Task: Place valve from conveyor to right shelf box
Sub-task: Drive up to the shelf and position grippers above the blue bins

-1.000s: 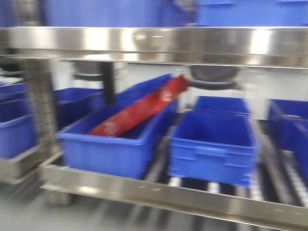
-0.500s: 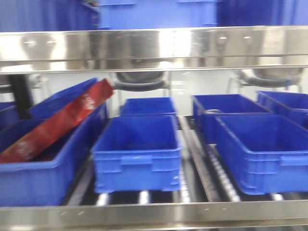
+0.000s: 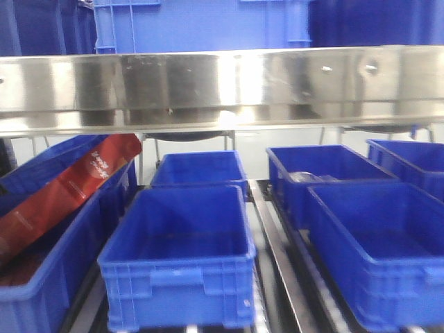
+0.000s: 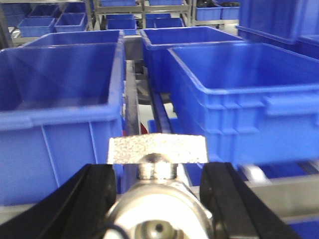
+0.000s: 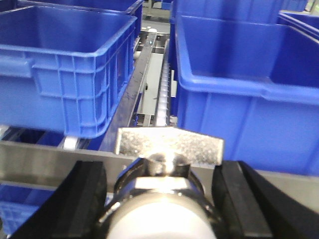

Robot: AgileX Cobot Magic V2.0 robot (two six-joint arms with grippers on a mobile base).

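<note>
The steel shelf [image 3: 229, 87] fills the front view, its open blue boxes [image 3: 182, 284] sitting on rollers [image 5: 160, 94] so parts can be dropped in from above; the right-hand box [image 3: 388, 277] looks the likely target. The left gripper [image 4: 159, 169] is clamped on a valve [image 4: 159, 214], lever up, and the right gripper [image 5: 162, 169] pinches a second valve [image 5: 159, 209] likewise, both held level before the boxes, seemingly ready for placing.

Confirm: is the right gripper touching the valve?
Touching. The right wrist view shows the valve sitting in the right gripper, with both black jaws pressed against its metal body and no visible gap on either side.
</note>
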